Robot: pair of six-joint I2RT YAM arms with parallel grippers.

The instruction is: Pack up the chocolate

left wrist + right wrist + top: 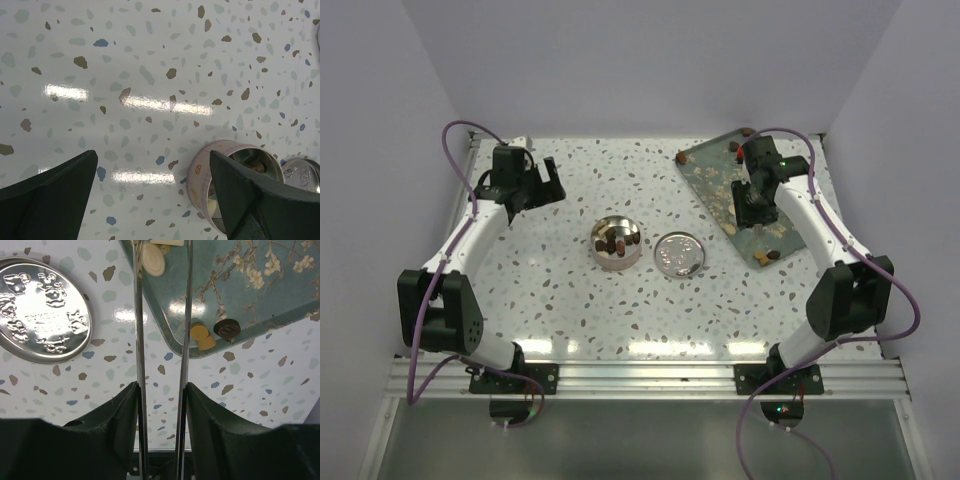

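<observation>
The round metal tin (616, 243) stands mid-table with a few chocolate pieces (612, 243) inside. Its lid (678, 254) lies flat just to its right. More chocolate lies on the teal floral tray (720, 172) at the back right. My right gripper (751, 207) hovers over the tray. In the right wrist view its thin metal blades (163, 250) stand apart, with a pale piece at the top edge between them. A cream disc (152, 259), a tan piece (202, 335) and a dark piece (227, 328) lie on the tray (240, 285). My left gripper (527, 182) is open and empty at the back left.
In the left wrist view the open gripper (152, 195) frames bare terrazzo. The tin (200, 180) shows partly behind the right finger, and the lid (302, 172) is at the right edge. The lid also shows in the right wrist view (42, 310). White walls enclose the table.
</observation>
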